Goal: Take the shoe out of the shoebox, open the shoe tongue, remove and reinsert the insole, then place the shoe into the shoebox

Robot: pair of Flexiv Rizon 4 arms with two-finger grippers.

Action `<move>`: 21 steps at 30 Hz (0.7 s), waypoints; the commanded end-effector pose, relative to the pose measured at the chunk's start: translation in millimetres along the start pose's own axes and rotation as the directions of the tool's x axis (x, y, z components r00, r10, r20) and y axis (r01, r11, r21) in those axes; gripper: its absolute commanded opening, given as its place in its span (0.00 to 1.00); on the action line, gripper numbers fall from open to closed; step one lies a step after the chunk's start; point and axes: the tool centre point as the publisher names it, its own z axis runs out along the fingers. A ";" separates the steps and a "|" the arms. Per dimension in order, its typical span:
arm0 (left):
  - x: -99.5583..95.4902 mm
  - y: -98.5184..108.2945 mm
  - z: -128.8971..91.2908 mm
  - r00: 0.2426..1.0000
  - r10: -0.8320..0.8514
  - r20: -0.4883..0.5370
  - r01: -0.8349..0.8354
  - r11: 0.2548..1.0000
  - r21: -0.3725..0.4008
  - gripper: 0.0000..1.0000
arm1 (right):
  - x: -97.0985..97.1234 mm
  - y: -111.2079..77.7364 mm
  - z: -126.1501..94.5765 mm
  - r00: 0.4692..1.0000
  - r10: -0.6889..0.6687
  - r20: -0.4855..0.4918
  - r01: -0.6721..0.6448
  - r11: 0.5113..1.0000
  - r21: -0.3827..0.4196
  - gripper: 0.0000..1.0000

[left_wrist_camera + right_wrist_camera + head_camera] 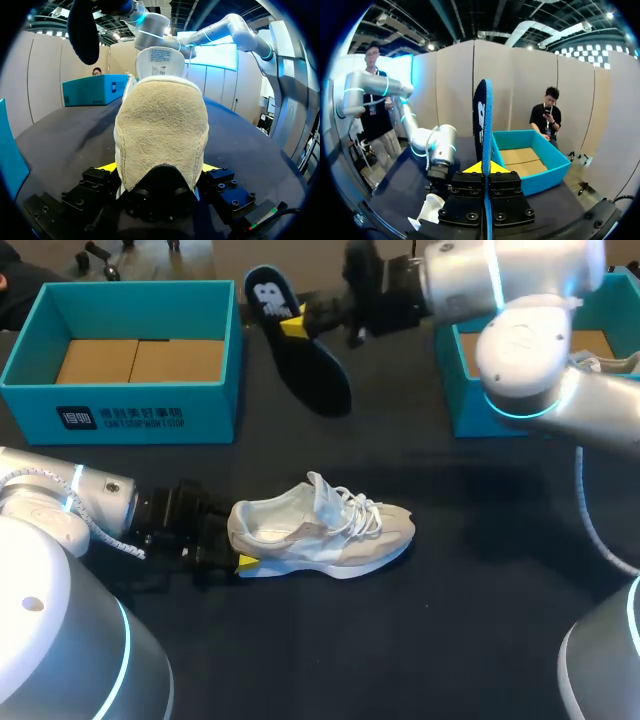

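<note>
A white and beige sneaker [325,530] lies on its sole in the middle of the dark table, toe pointing right. My left gripper [238,538] is shut on its heel, with a yellow tip on either side of the suede heel [162,125]. The dark blue insole [305,345] hangs in the air above the table's back, heel end up, and my right gripper [293,325] is shut on its edge. In the right wrist view the insole [483,115] stands edge-on between the shut fingers of the right gripper [484,169]. From the left wrist, the insole [84,30] shows high above the shoe.
An open teal shoebox [120,410] with a cardboard floor stands at the back left. A second teal box [470,390] sits at the back right, partly under my right arm. Bare dark tabletop [400,640] lies in front of the shoe.
</note>
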 end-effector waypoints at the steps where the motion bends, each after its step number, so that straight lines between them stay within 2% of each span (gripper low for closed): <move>1: -2.8 3.6 1.5 1.000 0.000 0.000 0.000 1.000 -0.003 0.00 | 2.4 12.1 -31.8 1.000 0.011 -0.017 -0.011 1.000 -0.004 0.00; 7: -2.8 3.6 1.5 1.000 0.000 0.000 0.000 1.000 -0.003 0.00 | 1.7 37.8 -48.9 0.998 0.062 -0.022 -0.062 0.998 -0.028 0.00; 9: -2.8 3.6 1.5 1.000 0.000 0.000 0.000 1.000 -0.003 0.00 | 1.3 47.8 -53.0 0.997 0.073 0.000 -0.072 0.995 -0.069 0.00; 12: -2.8 3.6 1.5 1.000 0.000 0.000 0.000 1.000 -0.003 0.00 | 0.8 62.7 -59.4 0.996 0.094 0.010 -0.093 0.992 -0.086 0.00; 16: -2.8 3.6 1.5 1.000 0.000 0.000 0.000 1.000 -0.003 0.00 | 2.4 82.9 -64.2 0.991 0.135 -0.013 -0.136 0.986 -0.093 0.00; 21: -2.8 3.6 1.5 1.000 0.000 0.000 0.000 1.000 -0.003 0.00 | 6.4 97.3 -66.2 0.977 0.201 -0.072 -0.209 0.969 -0.130 0.00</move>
